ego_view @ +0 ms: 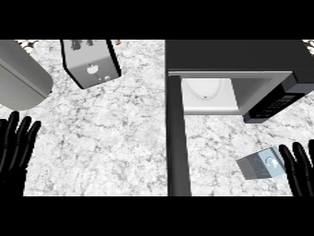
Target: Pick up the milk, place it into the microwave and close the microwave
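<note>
Speckled grey-white stone bench [105, 138], polished-looking; microwave [241, 55] with matt dark casing, smooth white interior; milk carton [261, 165], possibly coated card.

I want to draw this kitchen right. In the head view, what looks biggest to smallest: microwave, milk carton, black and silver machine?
Largest: microwave.
Middle: black and silver machine.
Smallest: milk carton, even though it looks nearer the camera.
</note>
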You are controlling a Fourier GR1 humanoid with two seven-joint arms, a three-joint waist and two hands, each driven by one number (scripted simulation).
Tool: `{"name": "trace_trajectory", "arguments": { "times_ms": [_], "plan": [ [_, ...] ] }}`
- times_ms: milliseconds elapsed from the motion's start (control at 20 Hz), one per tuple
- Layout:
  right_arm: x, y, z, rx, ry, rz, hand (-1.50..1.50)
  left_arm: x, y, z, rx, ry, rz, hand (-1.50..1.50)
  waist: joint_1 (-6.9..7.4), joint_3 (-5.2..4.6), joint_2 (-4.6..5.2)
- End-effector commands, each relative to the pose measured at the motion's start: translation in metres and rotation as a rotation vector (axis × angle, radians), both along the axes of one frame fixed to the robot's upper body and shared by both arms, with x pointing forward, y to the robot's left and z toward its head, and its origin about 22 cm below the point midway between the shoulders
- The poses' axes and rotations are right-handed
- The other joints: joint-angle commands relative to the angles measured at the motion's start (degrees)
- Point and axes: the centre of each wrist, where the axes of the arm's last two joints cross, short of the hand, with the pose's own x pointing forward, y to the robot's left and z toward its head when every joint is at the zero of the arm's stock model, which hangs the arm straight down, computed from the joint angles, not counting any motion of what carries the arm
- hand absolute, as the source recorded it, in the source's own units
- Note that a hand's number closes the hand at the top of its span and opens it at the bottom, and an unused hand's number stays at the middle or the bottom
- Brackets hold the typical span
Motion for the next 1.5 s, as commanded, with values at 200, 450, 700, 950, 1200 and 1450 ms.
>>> {"name": "trace_trajectory", "arguments": {
  "times_ms": [200,450,700,950,1200,1450],
  "plan": [
    [-0.013,0.001,-0.013,-0.076,0.003,-0.166,-1.5,-0.039,-0.001,-0.003,-0.024,0.018,-0.008,-1.5,0.17,-0.01,-0.02],
    [0.011,0.002,-0.021,-0.089,-0.009,-0.283,-1.5,-0.045,-0.003,-0.013,-0.034,0.01,-0.005,-1.5,0.51,-0.01,0.14],
    [0.014,-0.003,-0.059,-0.137,-0.009,-0.339,-1.5,-0.047,0.021,0.0,0.004,0.013,-0.015,-1.5,0.25,0.01,0.13],
    [0.019,-0.026,-0.077,-0.122,0.034,-0.348,-1.5,-0.074,0.01,-0.003,-0.001,0.022,-0.001,-1.5,0.47,0.03,0.07],
    [0.02,-0.032,-0.117,-0.141,0.066,-0.405,-1.5,-0.065,0.018,-0.031,0.01,0.022,0.008,-1.5,0.23,0.02,0.12],
    [0.037,-0.062,-0.115,-0.186,0.079,-0.458,-1.5,-0.07,-0.008,-0.026,-0.008,0.016,0.0,-1.5,0.39,0.02,0.13]
  ]
}}
